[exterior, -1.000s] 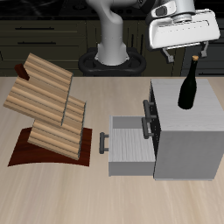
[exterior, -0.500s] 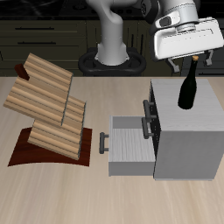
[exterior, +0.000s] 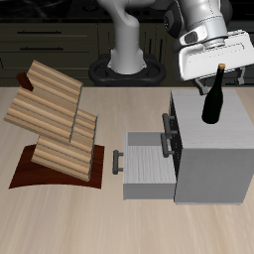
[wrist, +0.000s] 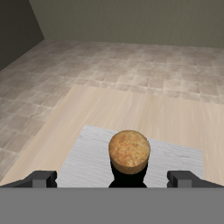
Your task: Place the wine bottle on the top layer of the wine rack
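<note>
we are reaching for the wine bottle (exterior: 213, 96) on the grey cabinet (exterior: 211, 149). our hand (exterior: 220, 69) is spread around its cork (wrist: 129, 149). next we pinch, then lift to the wine rack (exterior: 55, 124).

No readable text, brand or number anywhere; the wine bottle (exterior: 213, 96) shows no legible label.
</note>
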